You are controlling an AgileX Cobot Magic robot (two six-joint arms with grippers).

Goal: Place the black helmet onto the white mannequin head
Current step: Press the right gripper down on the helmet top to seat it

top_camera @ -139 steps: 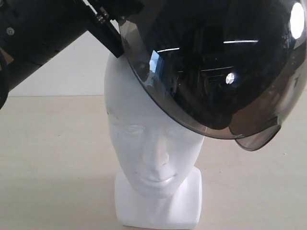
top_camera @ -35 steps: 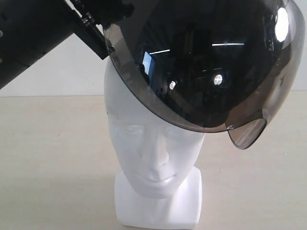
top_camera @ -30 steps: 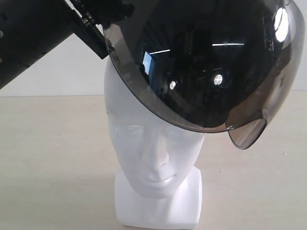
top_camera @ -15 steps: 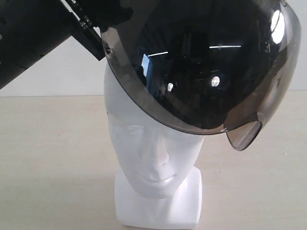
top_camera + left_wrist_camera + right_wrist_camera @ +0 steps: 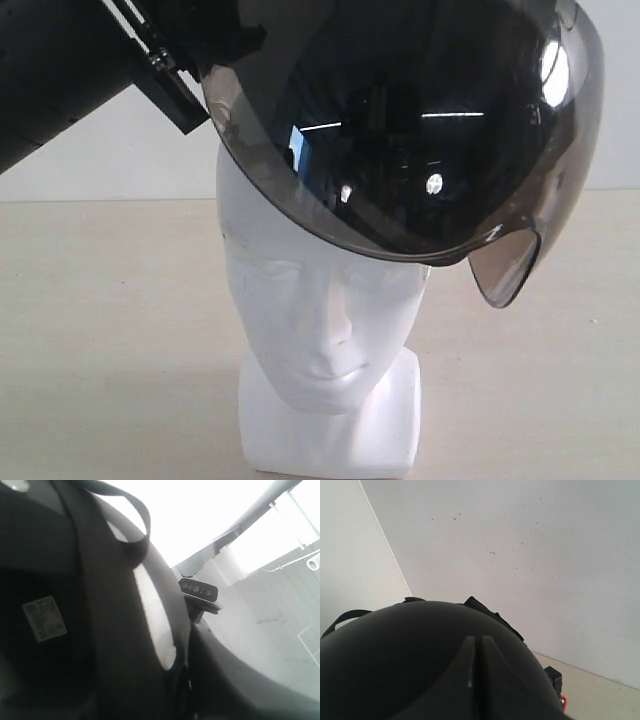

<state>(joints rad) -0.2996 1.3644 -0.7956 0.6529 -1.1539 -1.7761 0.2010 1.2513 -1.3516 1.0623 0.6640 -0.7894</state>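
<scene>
Not yet seated, the black helmet [image 5: 400, 110] hung tilted over the crown of the white mannequin head [image 5: 320, 320], dipping toward 4 o'clock; the left gripper [image 5: 185, 75] met its rim at 10 o'clock, its jaws' state impossible to tell, the right gripper unseen.

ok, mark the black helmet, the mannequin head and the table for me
black helmet [image 5: 400, 130], exterior view, middle of the tinted visor.
white mannequin head [image 5: 335, 330], exterior view, on the nose.
table [image 5: 100, 320], exterior view, bare surface on the left arm's side of the head.
</scene>
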